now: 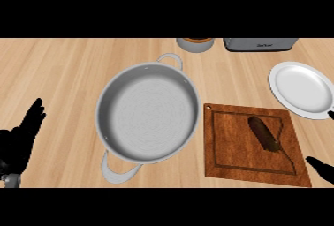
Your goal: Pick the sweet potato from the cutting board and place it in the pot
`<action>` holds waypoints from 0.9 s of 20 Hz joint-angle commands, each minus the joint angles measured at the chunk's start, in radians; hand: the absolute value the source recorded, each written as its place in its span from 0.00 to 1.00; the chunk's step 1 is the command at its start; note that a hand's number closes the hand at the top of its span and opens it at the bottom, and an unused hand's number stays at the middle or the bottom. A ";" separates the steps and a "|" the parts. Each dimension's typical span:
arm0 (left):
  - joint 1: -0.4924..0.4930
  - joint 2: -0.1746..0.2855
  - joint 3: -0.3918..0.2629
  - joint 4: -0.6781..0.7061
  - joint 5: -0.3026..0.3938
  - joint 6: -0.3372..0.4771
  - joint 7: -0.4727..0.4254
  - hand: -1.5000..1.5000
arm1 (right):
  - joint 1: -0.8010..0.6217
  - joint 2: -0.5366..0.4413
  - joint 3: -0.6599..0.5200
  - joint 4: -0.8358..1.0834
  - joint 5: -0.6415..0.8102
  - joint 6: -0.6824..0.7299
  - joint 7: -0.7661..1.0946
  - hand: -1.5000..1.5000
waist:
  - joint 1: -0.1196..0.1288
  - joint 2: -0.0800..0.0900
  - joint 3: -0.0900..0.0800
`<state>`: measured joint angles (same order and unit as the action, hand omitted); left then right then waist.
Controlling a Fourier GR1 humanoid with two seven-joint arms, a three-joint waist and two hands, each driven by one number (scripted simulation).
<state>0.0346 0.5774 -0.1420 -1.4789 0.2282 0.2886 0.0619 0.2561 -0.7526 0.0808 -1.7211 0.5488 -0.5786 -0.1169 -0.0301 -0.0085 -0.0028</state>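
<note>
Your left robot hand (20, 141) sits at the left edge of the table (65, 75), open with its fingers straight up. Next over is the big grey pot (149, 112), one handle at the far side and one at the near side. Just beside it is the cutting board (228, 154), and the sweet potato (263, 133) lies on its right half, slightly tilted. A white plate (303, 88) sits beyond the board. Your right robot hand (321, 169) barely pokes in at the lower right, so you can't tell if it's open or closed.

sweet potato (263, 133) on cutting board (231, 154), right of pot (147, 112)
</note>
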 commanded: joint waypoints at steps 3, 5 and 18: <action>0.002 -0.049 -0.027 0.002 -0.041 0.022 -0.018 0.50 | 0.074 -0.047 0.066 -0.232 0.240 0.185 0.360 0.00 | 0.018 0.007 -0.002; -0.016 -0.038 -0.031 -0.048 -0.051 0.028 0.020 0.50 | -0.016 -0.058 0.095 -0.258 0.271 0.321 0.478 0.00 | 0.038 0.009 -0.001; -0.026 -0.045 -0.015 0.003 -0.059 -0.018 -0.016 0.50 | -0.338 0.073 0.319 -0.210 0.226 1.063 1.034 0.00 | 0.067 0.014 0.000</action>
<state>-0.0134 0.5394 -0.1628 -1.4842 0.1740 0.2791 0.0727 0.0234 -0.7493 0.3544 -1.9629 0.8156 0.2999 0.7814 0.0351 0.0069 -0.0039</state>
